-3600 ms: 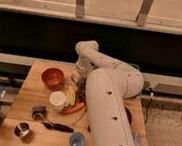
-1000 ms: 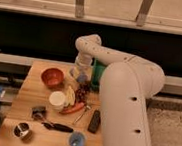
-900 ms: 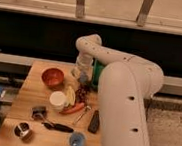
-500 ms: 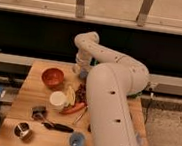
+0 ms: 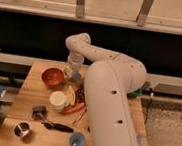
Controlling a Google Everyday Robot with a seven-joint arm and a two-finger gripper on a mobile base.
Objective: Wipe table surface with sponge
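Observation:
My gripper point(image 5: 72, 75) hangs at the end of the white arm point(image 5: 109, 97), low over the back of the wooden table point(image 5: 34, 90), just right of an orange bowl point(image 5: 52, 76). The arm bends at an elbow point(image 5: 77, 41) above it, and its thick forearm covers the right half of the table. A small green thing point(image 5: 136, 91) peeks out behind the arm at the table's right edge; I cannot tell whether it is the sponge. No sponge shows clearly elsewhere.
On the table are a white cup point(image 5: 57, 99), a yellow item point(image 5: 71, 93), dark red fruit point(image 5: 81, 92), an orange-red carrot-like item point(image 5: 73, 108), a small grey object point(image 5: 39, 112), a black utensil point(image 5: 57, 127), a metal cup point(image 5: 22, 130) and a blue bowl point(image 5: 77, 140). A dark wall runs behind.
The forearm has swung over the right part of the table, hiding the black object there. The gripper has shifted slightly left, nearer the orange bowl.

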